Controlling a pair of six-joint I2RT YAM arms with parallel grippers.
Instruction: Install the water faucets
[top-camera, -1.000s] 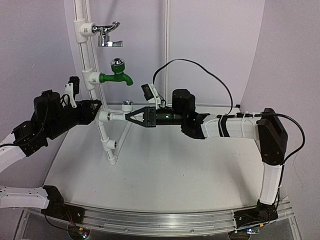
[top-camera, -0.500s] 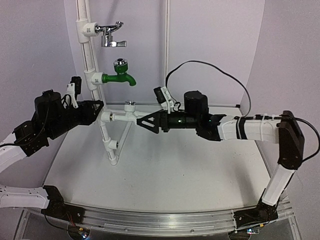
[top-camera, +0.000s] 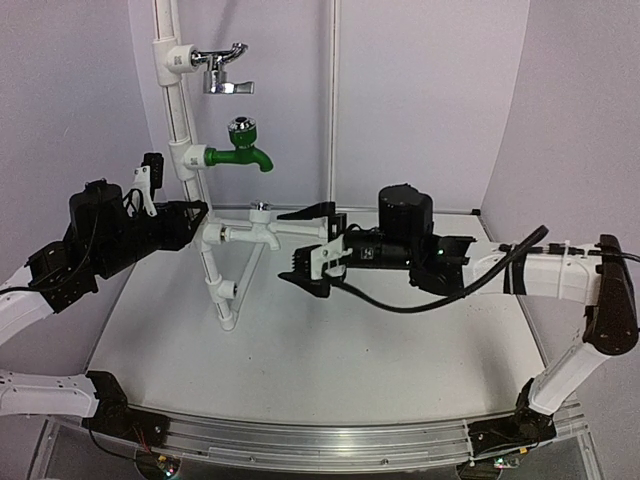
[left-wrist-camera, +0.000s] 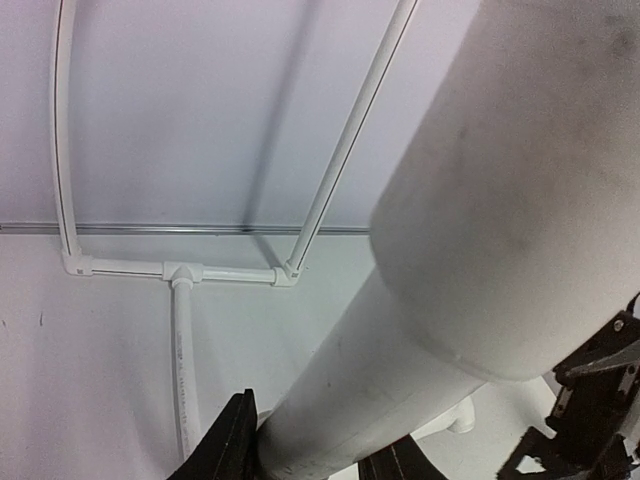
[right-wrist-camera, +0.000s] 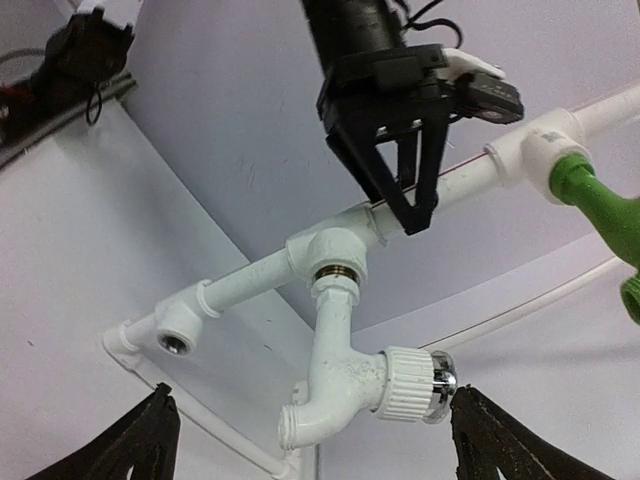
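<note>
A white water faucet (top-camera: 262, 228) with a chrome knob (right-wrist-camera: 446, 384) is screwed into a tee of the white pipe frame (top-camera: 205, 268). In the right wrist view the faucet (right-wrist-camera: 345, 385) hangs from that fitting, brass thread showing. My right gripper (top-camera: 288, 246) is open, its fingers spread wide just right of the faucet and touching nothing. In its own view the right gripper (right-wrist-camera: 311, 392) frames the faucet. My left gripper (top-camera: 198, 222) is shut on the frame's pipe (left-wrist-camera: 420, 380), which fills the left gripper (left-wrist-camera: 315, 452) from finger to finger.
Higher on the frame's upright sit a green tap (top-camera: 238, 150) and a chrome lever tap (top-camera: 218, 72). A lower elbow has an empty socket (right-wrist-camera: 178, 342). The frame's foot stands on the white table (top-camera: 380, 340); a purple backdrop wall surrounds it.
My right gripper opened off the white faucet, rolled about its wrist and drew back to the right. The faucet stayed in its fitting. The left arm held still.
</note>
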